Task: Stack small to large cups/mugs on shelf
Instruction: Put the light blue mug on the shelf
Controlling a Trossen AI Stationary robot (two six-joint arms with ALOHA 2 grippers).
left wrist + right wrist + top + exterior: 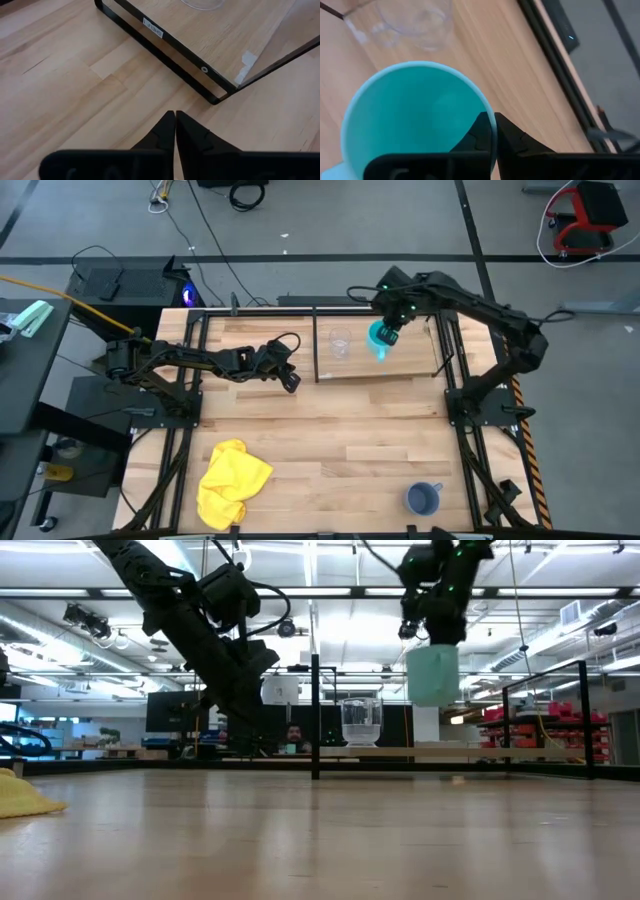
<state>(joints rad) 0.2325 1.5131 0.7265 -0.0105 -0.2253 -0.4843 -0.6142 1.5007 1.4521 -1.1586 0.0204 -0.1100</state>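
A wide plank tabletop (330,450) of light wood is seen inside a black metal frame, with a grey floor and cables around it. At the far side of the table the thin light-wood shelf board (410,365) with its black metal upright (315,715) is placed. On the shelf the small clear see-through cup (340,344) is standing upright. Just beside it the bright cyan handled mug (380,340) is held in the air above the shelf. Its rim is pinched by the right gripper (492,132), one finger inside and one outside. The left gripper (175,125) is kept over the bare tabletop near the shelf's corner, its fingers pressed together on nothing. The slightly larger grey-blue handled mug (423,499) is standing at the near right of the table, well apart from the shelf. A crumpled yellow cloth (232,480) is lying at the near left.
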